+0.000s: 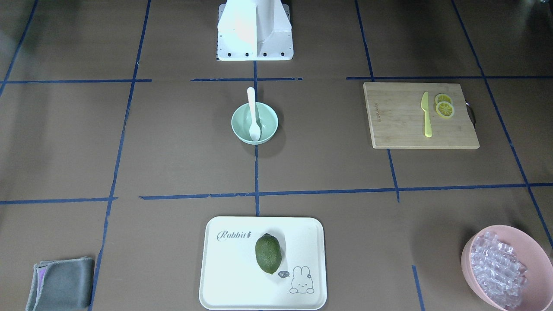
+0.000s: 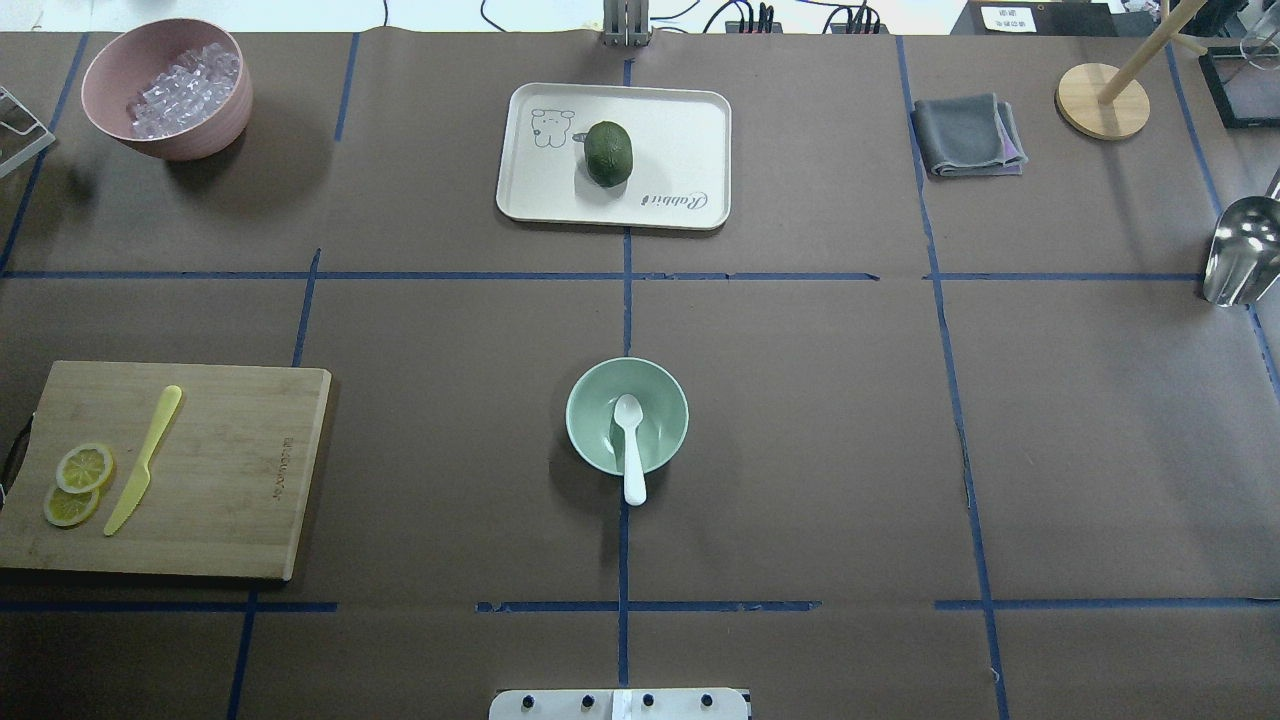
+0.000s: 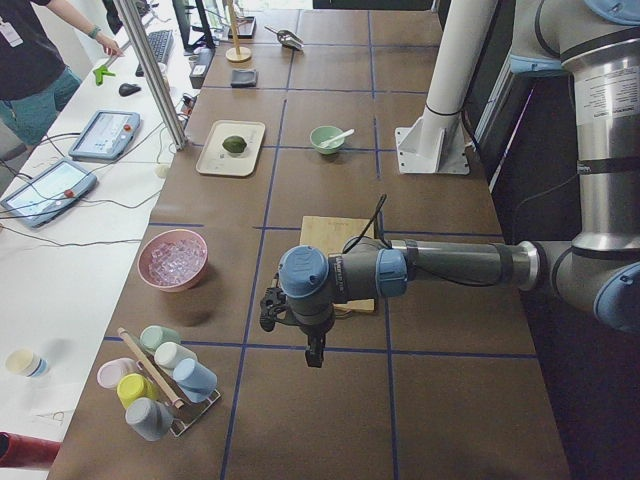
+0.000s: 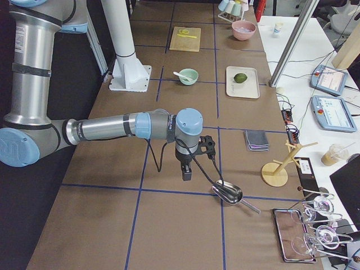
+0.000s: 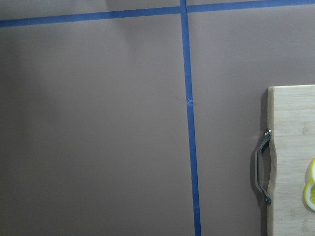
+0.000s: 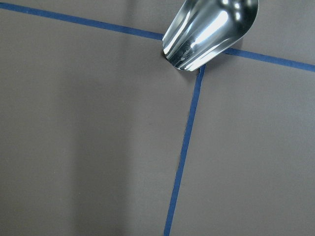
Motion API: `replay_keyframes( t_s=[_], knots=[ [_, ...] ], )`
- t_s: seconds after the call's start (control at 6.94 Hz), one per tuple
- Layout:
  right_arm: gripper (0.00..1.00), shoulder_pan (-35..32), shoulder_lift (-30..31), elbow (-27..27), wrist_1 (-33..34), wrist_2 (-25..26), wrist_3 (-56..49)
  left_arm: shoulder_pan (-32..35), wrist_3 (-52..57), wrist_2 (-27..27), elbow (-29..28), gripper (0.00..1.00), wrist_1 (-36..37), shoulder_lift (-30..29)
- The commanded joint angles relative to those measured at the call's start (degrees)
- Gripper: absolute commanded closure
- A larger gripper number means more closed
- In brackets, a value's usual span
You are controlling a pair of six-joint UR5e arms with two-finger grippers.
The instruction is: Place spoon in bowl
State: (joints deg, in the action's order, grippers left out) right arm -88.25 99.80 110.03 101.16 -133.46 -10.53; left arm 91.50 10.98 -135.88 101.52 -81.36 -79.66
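Note:
The white spoon (image 1: 253, 113) lies in the mint-green bowl (image 1: 239, 123) at the table's middle, scoop down inside and handle resting over the rim on the robot's side. The spoon (image 2: 631, 450) and bowl (image 2: 595, 420) show the same from overhead. My left gripper (image 3: 313, 352) hangs over the table beyond the cutting board, far from the bowl. My right gripper (image 4: 186, 173) hangs near a metal scoop, also far away. Both show only in the side views, so I cannot tell whether they are open or shut.
A wooden cutting board (image 2: 230, 470) holds a yellow knife (image 2: 145, 458) and lemon slices (image 2: 78, 482). There are also a pink bowl of ice cubes (image 2: 110, 85), a white tray (image 2: 680, 150) with a green fruit (image 2: 608, 153), a grey cloth (image 2: 965, 135), a metal scoop (image 2: 1240, 250) and a wooden stand (image 2: 1102, 100).

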Motion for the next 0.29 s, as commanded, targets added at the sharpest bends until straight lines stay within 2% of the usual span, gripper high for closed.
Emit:
replay_keyframes(
  t_s=[0.0,0.14],
  knots=[
    [0.0,0.0,-0.48,0.01,0.0,0.04,-0.02,0.0,0.0,0.0,-0.01,0.0,-0.03,-0.06],
    [0.0,0.0,-0.57,0.1,0.0,-0.04,0.07,0.0,0.0,0.0,-0.01,0.0,-0.03,-0.06]
  ],
)
